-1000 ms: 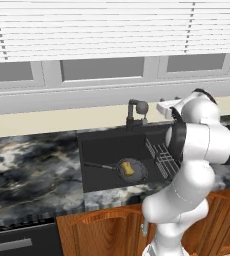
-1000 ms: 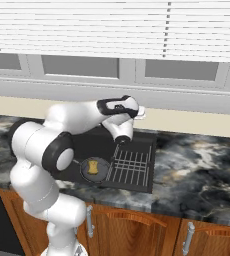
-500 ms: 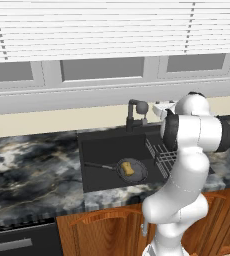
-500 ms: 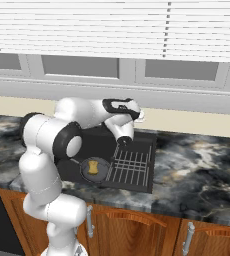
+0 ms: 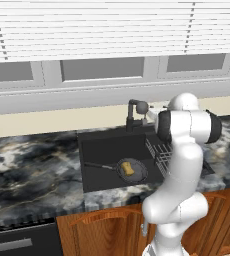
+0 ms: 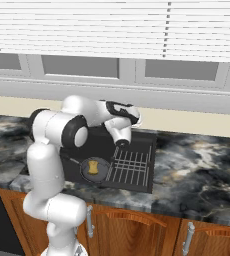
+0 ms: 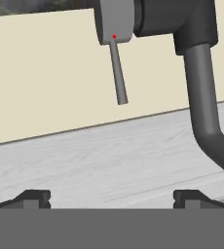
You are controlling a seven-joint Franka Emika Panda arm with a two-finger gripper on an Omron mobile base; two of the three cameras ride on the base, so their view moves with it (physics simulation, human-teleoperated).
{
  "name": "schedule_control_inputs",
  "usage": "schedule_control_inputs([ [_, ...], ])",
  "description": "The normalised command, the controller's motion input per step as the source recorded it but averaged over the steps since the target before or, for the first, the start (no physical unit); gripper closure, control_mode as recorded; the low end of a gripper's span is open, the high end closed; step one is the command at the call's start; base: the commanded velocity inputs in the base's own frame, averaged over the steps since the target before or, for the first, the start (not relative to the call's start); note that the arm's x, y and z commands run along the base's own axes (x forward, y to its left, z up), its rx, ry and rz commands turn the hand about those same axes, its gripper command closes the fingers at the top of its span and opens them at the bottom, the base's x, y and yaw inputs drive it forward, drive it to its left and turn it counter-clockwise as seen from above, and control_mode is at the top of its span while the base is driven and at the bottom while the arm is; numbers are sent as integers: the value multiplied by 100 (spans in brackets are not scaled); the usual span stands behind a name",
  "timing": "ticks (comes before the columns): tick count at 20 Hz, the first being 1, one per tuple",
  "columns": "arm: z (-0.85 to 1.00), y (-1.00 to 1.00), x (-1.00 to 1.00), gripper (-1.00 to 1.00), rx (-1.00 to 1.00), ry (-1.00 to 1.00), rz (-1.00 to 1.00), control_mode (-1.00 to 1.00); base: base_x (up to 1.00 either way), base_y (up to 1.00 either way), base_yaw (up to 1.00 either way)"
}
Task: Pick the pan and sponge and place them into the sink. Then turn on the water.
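The tool stood with its fingers wide apart, empty, near the faucet lever, apparently not touching. The sponge lay on the pan inside the sink.

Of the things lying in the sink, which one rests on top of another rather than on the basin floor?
The sponge, a small yellow block, lies inside the dark round pan. The pan itself and the wire dish rack beside it sit directly in the sink.

glossy white rounded arm with dark joint bands.
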Motion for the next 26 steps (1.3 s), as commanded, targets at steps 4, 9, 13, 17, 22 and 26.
schedule_control_inputs([
  [4, -38, 9, 36, -100, 0, 1, 0, -100, 0, 0, 0],
  [9, -28, 0, 39, -100, 0, 0, 0, -100, 0, 0, 0],
  [13, -44, -2, 30, -100, 0, 0, 0, -100, 0, 0, 0],
  [17, -55, 1, 29, -100, -1, 0, 0, -100, 0, 0, 0],
  [22, -41, 4, 36, -100, -1, 0, 0, -100, 0, 0, 0],
  [26, -31, 11, 34, -100, -1, 0, 0, -100, 0, 0, 0],
])
